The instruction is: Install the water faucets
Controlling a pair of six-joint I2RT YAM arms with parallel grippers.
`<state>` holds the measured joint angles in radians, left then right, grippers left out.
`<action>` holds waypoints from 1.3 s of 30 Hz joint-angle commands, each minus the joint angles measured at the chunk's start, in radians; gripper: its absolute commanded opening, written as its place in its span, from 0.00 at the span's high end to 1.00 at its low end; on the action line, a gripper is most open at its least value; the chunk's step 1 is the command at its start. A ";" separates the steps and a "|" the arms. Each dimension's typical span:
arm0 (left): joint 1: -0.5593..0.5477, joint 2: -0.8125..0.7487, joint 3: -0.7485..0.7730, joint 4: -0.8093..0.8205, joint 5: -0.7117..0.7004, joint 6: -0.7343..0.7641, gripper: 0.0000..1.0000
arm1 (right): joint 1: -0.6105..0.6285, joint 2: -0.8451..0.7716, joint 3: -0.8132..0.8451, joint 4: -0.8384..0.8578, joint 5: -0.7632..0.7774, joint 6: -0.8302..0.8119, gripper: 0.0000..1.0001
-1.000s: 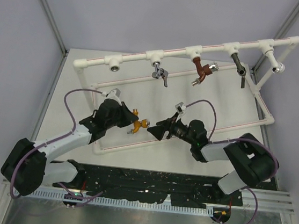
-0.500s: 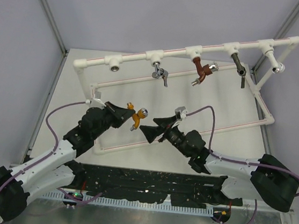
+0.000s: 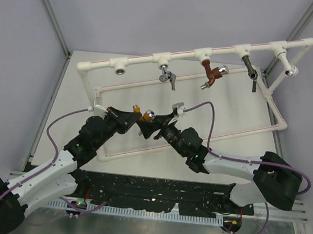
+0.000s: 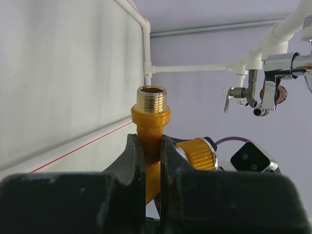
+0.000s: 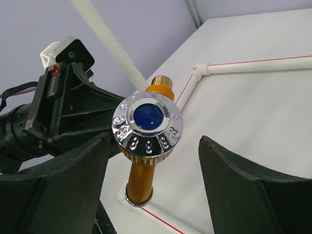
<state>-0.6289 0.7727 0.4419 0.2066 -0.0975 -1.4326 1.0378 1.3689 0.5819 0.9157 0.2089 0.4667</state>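
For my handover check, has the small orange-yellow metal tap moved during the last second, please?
Yes. The orange-yellow metal tap moved toward the far white plastic pipe rail.

Orange-yellow tap: lifted upward by left gripper. Right gripper: advanced, jaws flanking the knob.
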 commanded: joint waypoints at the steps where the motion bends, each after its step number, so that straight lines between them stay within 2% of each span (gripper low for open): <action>1: -0.005 -0.032 -0.023 0.115 -0.034 -0.014 1.00 | 0.008 0.027 0.068 -0.015 0.027 0.006 0.29; 4: -0.006 -0.044 -0.038 0.129 -0.047 -0.014 1.00 | 0.008 0.032 0.075 -0.014 0.012 0.006 0.41; 6: -0.005 -0.053 -0.051 0.146 -0.056 -0.014 0.99 | 0.010 0.033 0.075 -0.017 0.001 0.006 0.53; 7: -0.005 -0.056 -0.055 0.155 -0.059 -0.011 0.97 | 0.010 0.033 0.075 -0.017 -0.003 0.007 0.63; 10: -0.005 -0.067 -0.072 0.183 -0.068 0.018 0.81 | 0.008 0.013 0.067 -0.018 -0.028 -0.013 0.87; 12: -0.002 -0.090 -0.077 0.180 -0.071 0.063 0.64 | 0.010 -0.013 0.065 -0.049 -0.054 -0.046 0.95; 16: 0.038 -0.144 -0.086 0.140 -0.001 0.171 0.38 | 0.008 -0.083 0.070 -0.124 -0.130 -0.122 0.95; 20: 0.133 -0.196 -0.069 0.074 0.195 0.305 0.22 | 0.005 -0.158 0.064 -0.205 -0.160 -0.175 0.95; 23: 0.201 -0.213 -0.049 0.016 0.347 0.411 0.18 | -0.008 -0.201 0.064 -0.241 -0.194 -0.203 0.95; 24: 0.225 -0.216 -0.045 0.008 0.395 0.443 0.18 | -0.016 -0.218 0.065 -0.273 -0.247 -0.209 0.95; 26: 0.280 -0.219 -0.042 0.026 0.517 0.512 0.17 | -0.030 -0.240 0.082 -0.311 -0.308 -0.226 0.95; 29: 0.299 -0.230 -0.016 0.067 0.689 0.665 0.14 | -0.036 -0.275 0.120 -0.386 -0.385 -0.261 0.95; 36: 0.298 -0.256 0.164 -0.203 0.961 1.119 0.11 | -0.038 -0.350 0.167 -0.537 -0.439 -0.332 0.95; 39: 0.299 -0.262 0.213 -0.304 1.061 1.257 0.11 | -0.036 -0.373 0.187 -0.581 -0.499 -0.367 0.95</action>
<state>-0.3336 0.5304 0.5758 0.0513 0.7444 -0.4713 1.0008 1.0443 0.6998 0.3748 -0.1970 0.1699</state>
